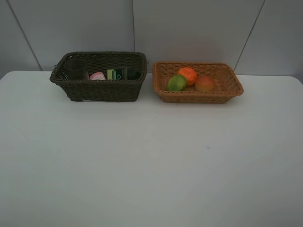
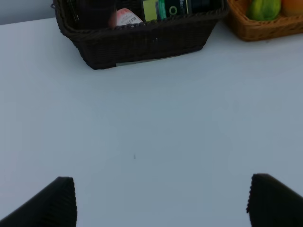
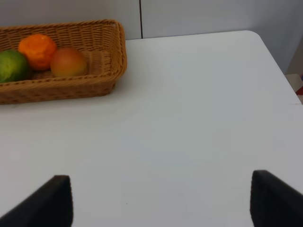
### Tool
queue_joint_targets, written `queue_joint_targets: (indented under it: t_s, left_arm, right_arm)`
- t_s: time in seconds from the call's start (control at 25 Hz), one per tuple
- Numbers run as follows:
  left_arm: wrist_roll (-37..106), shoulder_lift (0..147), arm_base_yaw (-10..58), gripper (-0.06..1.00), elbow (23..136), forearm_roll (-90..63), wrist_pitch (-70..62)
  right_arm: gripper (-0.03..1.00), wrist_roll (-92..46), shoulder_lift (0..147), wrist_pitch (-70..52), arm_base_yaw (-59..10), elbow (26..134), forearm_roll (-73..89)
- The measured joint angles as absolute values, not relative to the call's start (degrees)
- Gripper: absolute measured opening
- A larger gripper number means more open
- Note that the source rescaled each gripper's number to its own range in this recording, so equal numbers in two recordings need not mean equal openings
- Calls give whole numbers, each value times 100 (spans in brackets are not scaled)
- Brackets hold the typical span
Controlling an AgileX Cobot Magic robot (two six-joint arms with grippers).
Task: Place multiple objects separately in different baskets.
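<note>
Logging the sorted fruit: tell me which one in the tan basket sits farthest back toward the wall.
The orange fruit; the green fruit and the peach-like fruit lie in front of it.

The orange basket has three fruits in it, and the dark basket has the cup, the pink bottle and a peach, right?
Not quite. The dark basket holds the cup, pink bottle and a black bottle, not a peach. The exterior high view shows the peach in the orange basket.

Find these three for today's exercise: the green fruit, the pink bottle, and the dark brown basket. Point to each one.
green fruit (image 1: 176,83), exterior high view, middle of its rounded side.
pink bottle (image 1: 98,76), exterior high view, visible upper part above the rim.
dark brown basket (image 1: 102,89), exterior high view, front woven wall.
</note>
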State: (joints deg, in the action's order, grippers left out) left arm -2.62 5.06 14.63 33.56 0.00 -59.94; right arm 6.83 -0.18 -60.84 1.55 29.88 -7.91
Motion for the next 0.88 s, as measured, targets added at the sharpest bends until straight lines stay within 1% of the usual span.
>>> queue_joint_targets:
  t_s: [0.2, 0.88]
  left_arm:
    - [-191, -15, 1463, 94, 2920, 37, -6076]
    - [-191, -36, 1416, 94, 2905, 126, -6071]
  right_arm:
    - [70, 683, -18, -6084, 155, 2988, -791]
    - [70, 683, -18, -6084, 155, 2988, -791]
